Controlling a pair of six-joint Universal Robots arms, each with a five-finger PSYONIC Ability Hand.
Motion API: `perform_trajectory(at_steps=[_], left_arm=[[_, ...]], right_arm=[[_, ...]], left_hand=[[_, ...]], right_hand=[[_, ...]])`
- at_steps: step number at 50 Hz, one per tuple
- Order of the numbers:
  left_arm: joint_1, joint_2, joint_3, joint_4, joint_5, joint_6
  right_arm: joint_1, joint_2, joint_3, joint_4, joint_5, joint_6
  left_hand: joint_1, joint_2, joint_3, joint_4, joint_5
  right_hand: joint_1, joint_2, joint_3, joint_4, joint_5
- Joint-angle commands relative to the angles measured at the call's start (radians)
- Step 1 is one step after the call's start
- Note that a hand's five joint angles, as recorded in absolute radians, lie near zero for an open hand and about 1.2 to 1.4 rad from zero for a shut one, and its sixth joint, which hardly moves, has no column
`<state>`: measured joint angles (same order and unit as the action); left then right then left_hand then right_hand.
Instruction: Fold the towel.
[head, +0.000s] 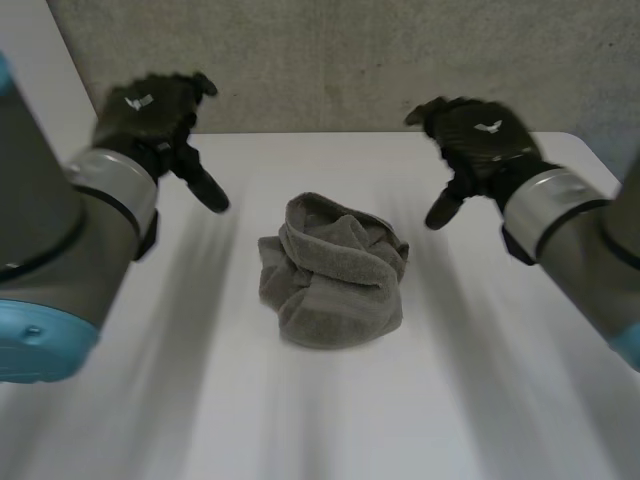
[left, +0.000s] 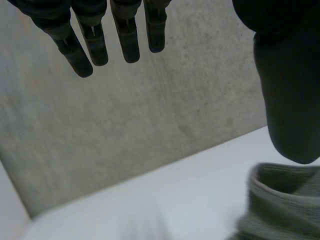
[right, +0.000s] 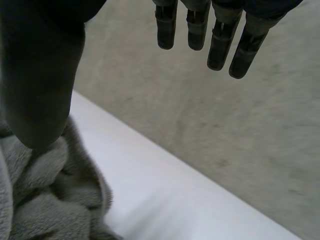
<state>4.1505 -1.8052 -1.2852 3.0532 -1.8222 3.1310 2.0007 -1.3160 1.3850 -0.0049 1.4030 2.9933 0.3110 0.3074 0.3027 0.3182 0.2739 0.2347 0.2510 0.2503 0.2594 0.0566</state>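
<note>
Both hands were empty above the table (head: 300, 430): the left hand (head: 150, 112) and the right hand (head: 482, 138) hovered at either side of the towel (head: 335, 272), fingers straight, thumbs apart, touching nothing. The towel lay crumpled in a grey heap at the middle of the table, its corners tucked out of sight. That was the likely trouble: a grab at the heap could catch a doubled layer instead of a true corner, so the cloth would lift as a lump and not spread flat. Each hand bore a small white emblem (head: 138, 101) on its back; no letters could be read, and the towel showed no label.
</note>
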Motion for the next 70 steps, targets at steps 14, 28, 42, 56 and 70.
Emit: perform_trajectory(at_steps=[14, 28, 42, 56, 70], left_arm=[[-0.081, -0.503, 0.136, 0.013, 0.029, -0.430], [-0.096, -0.634, 0.288, 0.001, 0.201, -0.612], [-0.162, -0.540, 0.228, -0.145, 0.212, -0.549], [0.028, -0.090, -0.003, -0.183, 0.230, -0.324], [0.040, -0.204, -0.123, -0.119, 0.219, -0.023]], right_arm=[[0.035, 0.728, -0.547, -0.023, -0.105, -0.043], [0.038, 0.750, -0.542, -0.107, -0.119, -0.091], [0.006, 0.320, -0.213, -0.021, -0.102, -0.143], [-0.048, -0.095, -0.037, 0.296, -0.128, -0.355], [-0.033, 0.102, -0.030, 0.258, -0.147, -0.381]], left_hand=[[-0.051, -0.047, -0.042, -0.058, -0.188], [0.308, 0.311, 0.316, 0.301, 0.170], [1.085, 1.089, 1.094, 1.078, 0.948], [1.085, 1.089, 1.094, 1.078, 0.948], [0.986, 0.989, 0.994, 0.979, 0.848]], right_hand=[[-0.027, -0.043, -0.043, -0.052, -0.023], [1.162, 1.145, 1.146, 1.137, 1.165], [1.162, 1.145, 1.146, 1.137, 1.165], [1.162, 1.145, 1.146, 1.137, 1.165], [1.162, 1.145, 1.146, 1.137, 1.165]])
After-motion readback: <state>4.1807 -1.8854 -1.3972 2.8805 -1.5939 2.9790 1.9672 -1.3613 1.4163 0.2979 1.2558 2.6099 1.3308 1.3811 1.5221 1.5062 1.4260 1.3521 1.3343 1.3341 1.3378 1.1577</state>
